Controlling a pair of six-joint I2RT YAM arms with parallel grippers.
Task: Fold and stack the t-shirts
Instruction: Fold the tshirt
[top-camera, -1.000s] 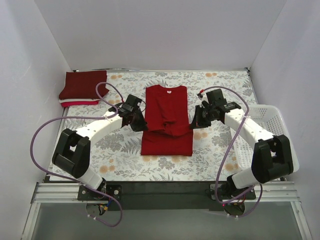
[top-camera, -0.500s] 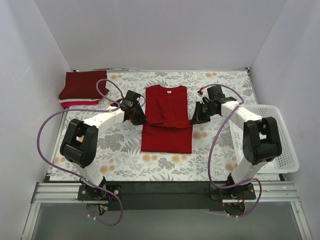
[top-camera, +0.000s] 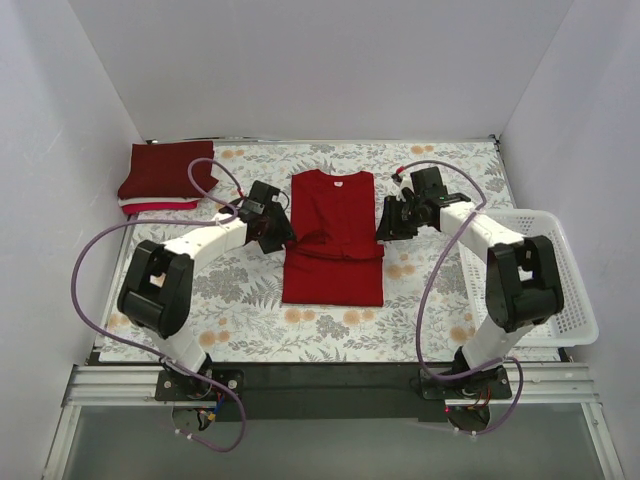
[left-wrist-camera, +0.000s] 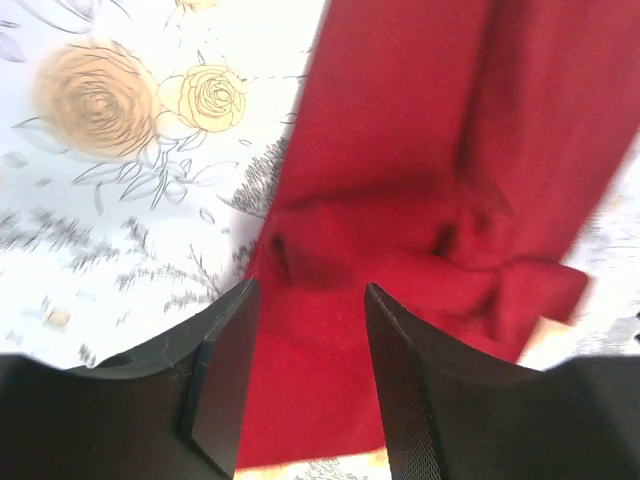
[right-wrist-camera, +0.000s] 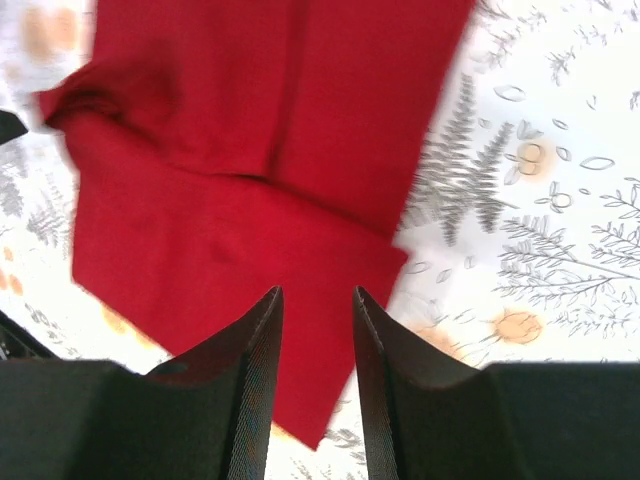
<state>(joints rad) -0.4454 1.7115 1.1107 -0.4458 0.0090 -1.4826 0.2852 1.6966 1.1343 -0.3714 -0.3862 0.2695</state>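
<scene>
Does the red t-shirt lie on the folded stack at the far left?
No, the red t-shirt lies mid-table, apart from that stack.

T-shirt (left-wrist-camera: 400, 150), under the left pincer (left-wrist-camera: 311, 288): soft matt red cloth, creased. Fingers (left-wrist-camera: 225, 380): matt black plastic (inner pads finely textured). Counter (left-wrist-camera: 120, 150), beside the pincer: smooth floral-printed covering.

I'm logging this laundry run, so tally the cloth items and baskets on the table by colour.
Bright red cloth t-shirt, partly folded, mid-table: 1
Dark maroon folded cloth shirt, top of far-left stack: 1
Thin white cloth layer under it: 1
Pinkish-red cloth layer below that: 1
White plastic lattice basket: 1
Total: 5
</scene>
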